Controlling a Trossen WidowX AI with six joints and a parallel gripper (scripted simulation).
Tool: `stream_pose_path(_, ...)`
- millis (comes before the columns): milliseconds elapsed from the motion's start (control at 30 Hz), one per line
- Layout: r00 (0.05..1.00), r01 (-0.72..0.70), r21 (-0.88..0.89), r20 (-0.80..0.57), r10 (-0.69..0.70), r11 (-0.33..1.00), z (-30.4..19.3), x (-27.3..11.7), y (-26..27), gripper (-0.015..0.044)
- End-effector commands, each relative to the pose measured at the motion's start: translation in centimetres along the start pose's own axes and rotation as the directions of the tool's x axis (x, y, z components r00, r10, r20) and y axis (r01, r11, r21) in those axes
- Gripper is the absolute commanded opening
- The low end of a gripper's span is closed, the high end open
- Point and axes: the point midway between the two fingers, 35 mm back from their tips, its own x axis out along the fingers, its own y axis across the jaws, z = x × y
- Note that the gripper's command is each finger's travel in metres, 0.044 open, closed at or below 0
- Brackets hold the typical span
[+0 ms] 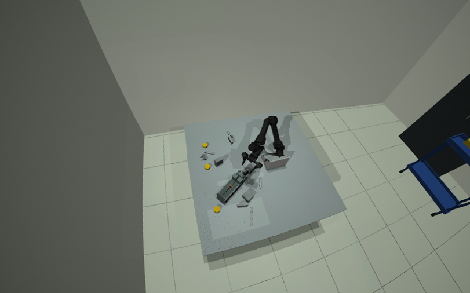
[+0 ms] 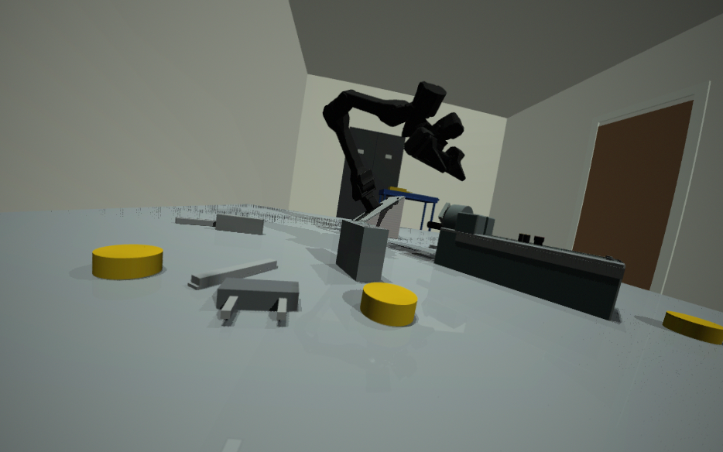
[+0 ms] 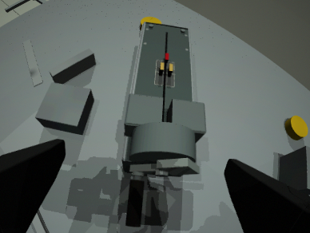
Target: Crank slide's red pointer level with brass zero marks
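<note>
The machine is a long dark grey-green box with a slot along its top. Its red pointer stands in the slot, a little beyond the two brass zero marks, on the side away from the crank. A round grey drum sits at the near end. The pale crank arm crosses its face, and the black handle sticks out toward the wrist camera, left of centre. My gripper is wide open and empty, raised above the crank end, touching nothing.
Grey blocks stand on both sides of the machine. Yellow discs, thin bars and a pronged grey block lie about the table. A pale wedge-shaped box is at the arm's base.
</note>
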Motion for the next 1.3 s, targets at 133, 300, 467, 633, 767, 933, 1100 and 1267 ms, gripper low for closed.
stream_pose_path(133, 1.000, -0.005, -0.006, -0.007, 0.005, 1.000, -3.0, 3.0, 0.0, 0.0440)
stream_pose_path(300, 1.000, -0.003, -0.007, -0.006, 0.003, 1.000, -5.1, 4.8, 0.0, 0.0440)
stream_pose_path(467, 1.000, -0.002, -0.008, -0.006, 0.002, 1.000, -6.2, 5.6, 0.0, 0.0440)
stream_pose_path(633, 1.000, -0.002, -0.008, -0.007, 0.002, 1.000, -6.6, 6.2, 0.0, 0.0440)
stream_pose_path(767, 1.000, -0.002, -0.008, -0.007, 0.002, 1.000, -7.1, 6.6, 0.0, 0.0440)
stream_pose_path(933, 1.000, -0.002, -0.008, -0.007, 0.002, 1.000, -7.6, 7.2, 0.0, 0.0440)
stream_pose_path(1100, 1.000, -0.002, -0.008, -0.007, 0.002, 1.000, -8.2, 7.8, 0.0, 0.0440)
stream_pose_path(1267, 1.000, -0.002, -0.008, -0.007, 0.002, 1.000, -8.8, 8.4, 0.0, 0.0440)
